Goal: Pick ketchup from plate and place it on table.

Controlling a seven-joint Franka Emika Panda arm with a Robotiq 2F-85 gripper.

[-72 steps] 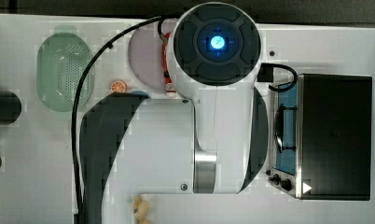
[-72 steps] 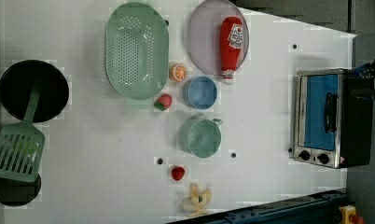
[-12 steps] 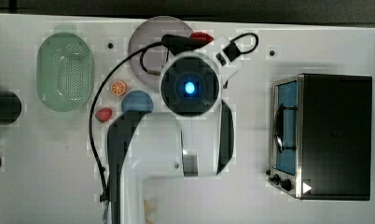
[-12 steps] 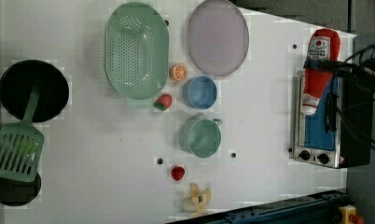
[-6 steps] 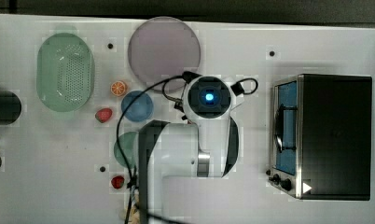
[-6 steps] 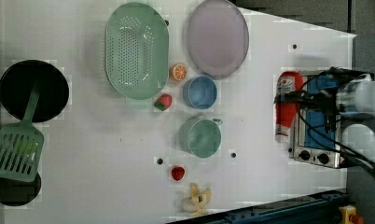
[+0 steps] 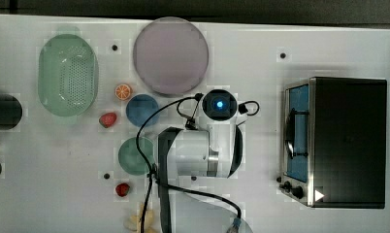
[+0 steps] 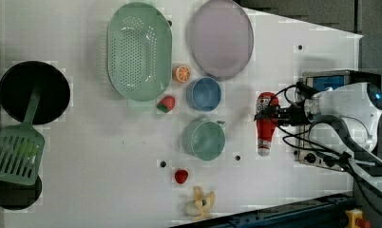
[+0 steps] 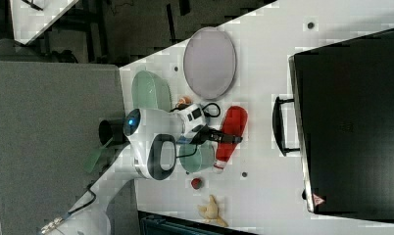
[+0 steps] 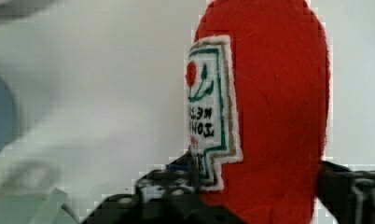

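Ketchup point(image 8: 264, 124) is in the gripper above the table point(image 8: 103, 180), off the plate point(image 8: 221, 38), cap end toward the left view's bottom. In the left view it's between the green mug point(image 8: 204, 138) and the toaster oven point(image 8: 334, 85), well clear of the plate, with the blue dish point(image 8: 204, 94) between plate and mug.

Gripper point(image 8: 270, 115) straddles the bottle's upper body. In the wrist view the red body point(image 10: 274, 107) sits between the dark fingers point(image 10: 349, 186), label facing the camera. Can't tell whether the jaws are clamped or let go; the bottle sits between them either way.

Relative to the ketchup in the left view: orange slice point(image 8: 181, 73) and strawberry point(image 8: 166, 103) sit beyond the blue dish, green basket point(image 8: 138, 50) further left. A second red fruit point(image 8: 181, 176) and banana point(image 8: 201, 204) lie toward the left view's bottom.
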